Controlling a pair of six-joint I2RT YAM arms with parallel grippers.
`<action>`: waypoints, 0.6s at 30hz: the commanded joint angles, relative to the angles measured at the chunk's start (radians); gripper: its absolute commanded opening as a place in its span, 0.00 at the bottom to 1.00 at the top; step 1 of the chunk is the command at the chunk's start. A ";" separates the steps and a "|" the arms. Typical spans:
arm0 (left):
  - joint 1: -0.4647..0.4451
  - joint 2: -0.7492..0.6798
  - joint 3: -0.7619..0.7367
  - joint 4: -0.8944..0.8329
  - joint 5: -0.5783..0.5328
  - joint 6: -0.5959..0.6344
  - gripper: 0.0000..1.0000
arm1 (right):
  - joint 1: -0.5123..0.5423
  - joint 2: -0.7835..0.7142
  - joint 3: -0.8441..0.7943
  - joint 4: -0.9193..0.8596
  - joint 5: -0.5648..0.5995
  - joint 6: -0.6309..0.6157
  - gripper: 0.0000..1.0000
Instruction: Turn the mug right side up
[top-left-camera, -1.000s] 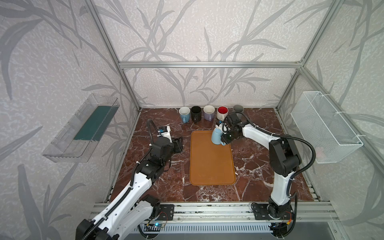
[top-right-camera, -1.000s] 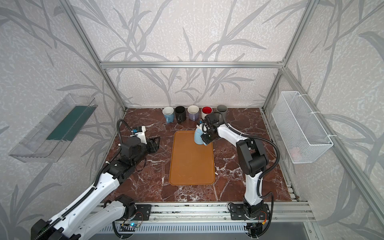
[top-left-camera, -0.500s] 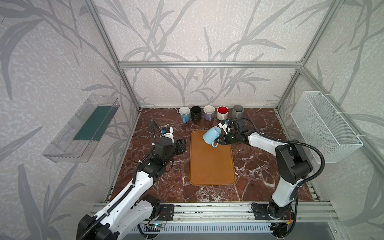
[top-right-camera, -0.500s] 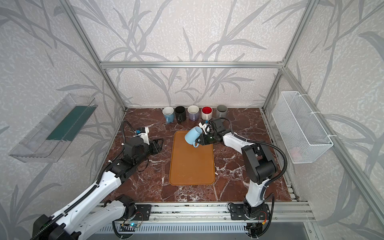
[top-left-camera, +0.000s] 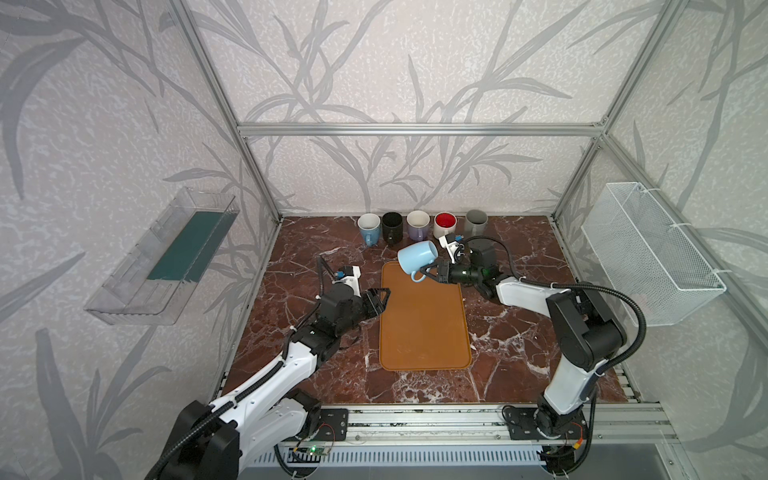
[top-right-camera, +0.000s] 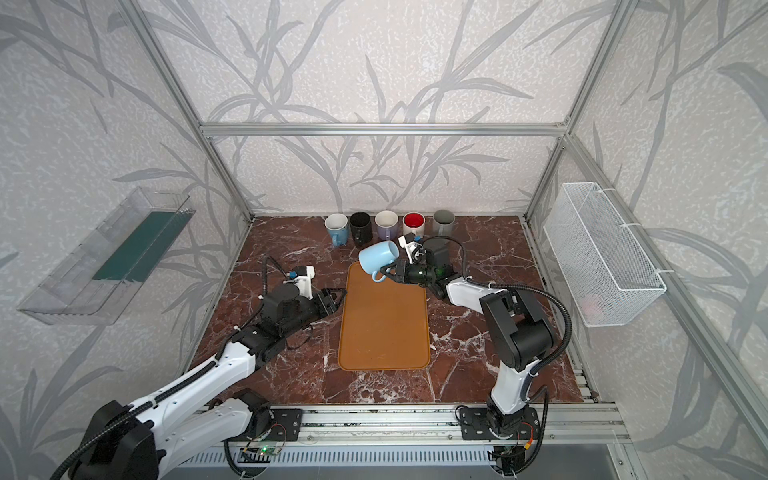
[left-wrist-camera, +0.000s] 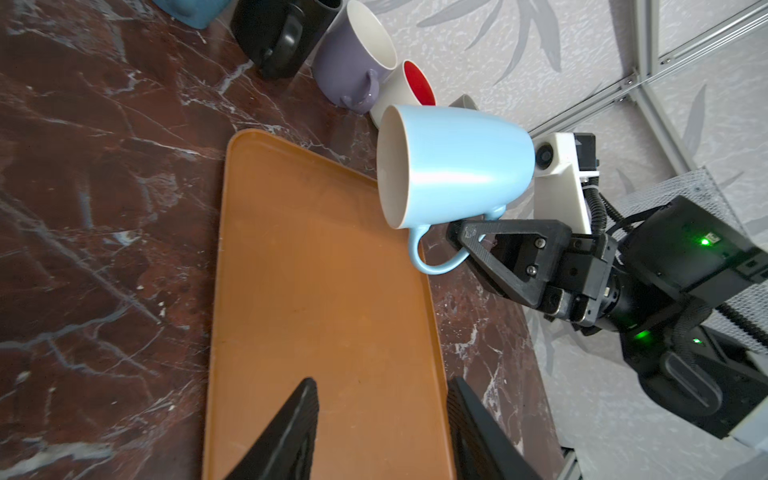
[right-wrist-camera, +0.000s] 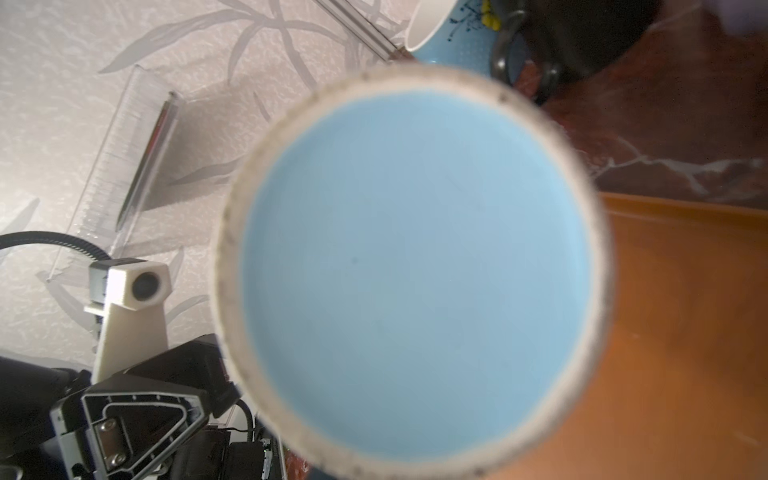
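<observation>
The left gripper (top-left-camera: 380, 297) is nearest, low above the table (top-left-camera: 519, 332) at the left edge of the tray (top-left-camera: 424, 332). Its jaws stand apart with nothing between them. In the left wrist view they point along the tray toward the mug (left-wrist-camera: 457, 166).

Over the tray's far end, the right gripper (top-left-camera: 428, 272) reaches in from the right and pinches the mug's handle between its narrowed jaws. The pale blue mug hangs clear of the tray in both top views and is tipped roughly onto its side. Its mouth faces the left arm, its handle is underneath, and its base fills the right wrist view.

Farther back, a row (top-left-camera: 417, 226) of five other mugs stands upright, mouths up, along the back wall. The purple one is just behind the held mug.
</observation>
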 joint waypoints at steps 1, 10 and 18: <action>-0.002 0.032 -0.019 0.134 0.057 -0.078 0.53 | 0.018 -0.019 0.017 0.189 -0.063 0.029 0.00; 0.001 0.152 -0.063 0.411 0.119 -0.195 0.54 | 0.032 -0.020 0.004 0.338 -0.100 0.120 0.00; 0.013 0.173 -0.075 0.564 0.170 -0.236 0.54 | 0.060 -0.026 -0.002 0.383 -0.104 0.147 0.00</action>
